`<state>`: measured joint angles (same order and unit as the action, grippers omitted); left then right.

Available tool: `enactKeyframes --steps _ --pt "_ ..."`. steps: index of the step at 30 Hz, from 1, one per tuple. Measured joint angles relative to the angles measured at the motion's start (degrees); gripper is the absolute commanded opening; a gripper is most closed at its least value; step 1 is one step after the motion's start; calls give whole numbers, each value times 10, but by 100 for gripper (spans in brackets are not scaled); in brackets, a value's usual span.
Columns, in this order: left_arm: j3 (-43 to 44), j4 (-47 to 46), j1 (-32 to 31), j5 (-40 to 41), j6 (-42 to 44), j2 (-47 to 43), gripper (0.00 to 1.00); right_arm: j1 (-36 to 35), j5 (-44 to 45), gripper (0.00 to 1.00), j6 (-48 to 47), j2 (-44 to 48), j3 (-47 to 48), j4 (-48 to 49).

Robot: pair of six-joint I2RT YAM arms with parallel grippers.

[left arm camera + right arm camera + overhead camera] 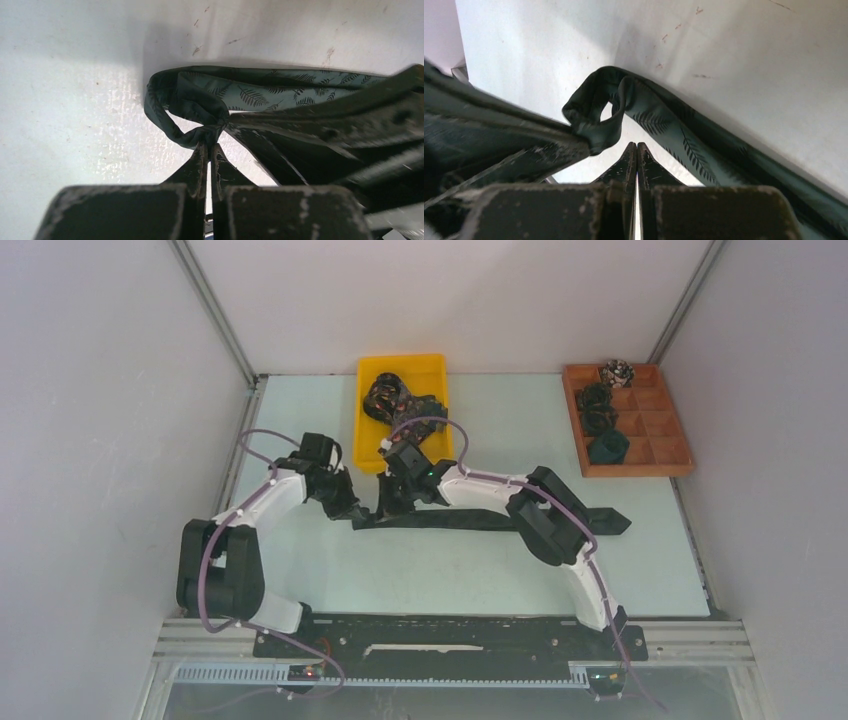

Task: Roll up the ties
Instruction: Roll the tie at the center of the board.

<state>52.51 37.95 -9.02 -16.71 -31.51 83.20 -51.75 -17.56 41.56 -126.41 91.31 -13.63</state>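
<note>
Pale tabletop point(330, 570) is carrying the tie point(460, 523): left gripper point(208, 148) is pinching its curled end; right gripper point(637, 147), fingers together and empty, is hovering just short of the curl, the tie's length trailing rightward from both.

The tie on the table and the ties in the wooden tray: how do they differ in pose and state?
The table tie lies stretched out long, with only its left end curled into a loop; the rolled ties sit as compact bundles in the wooden tray. The left pincer pinches the table tie; nothing touches the rolled ties. Both are dark fabric.
</note>
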Motion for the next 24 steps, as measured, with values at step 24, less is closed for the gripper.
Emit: enactKeyframes --steps 24 --pt "55 -12 -68 9 0 95 4 35 28 0 -18 93 -110 -12"
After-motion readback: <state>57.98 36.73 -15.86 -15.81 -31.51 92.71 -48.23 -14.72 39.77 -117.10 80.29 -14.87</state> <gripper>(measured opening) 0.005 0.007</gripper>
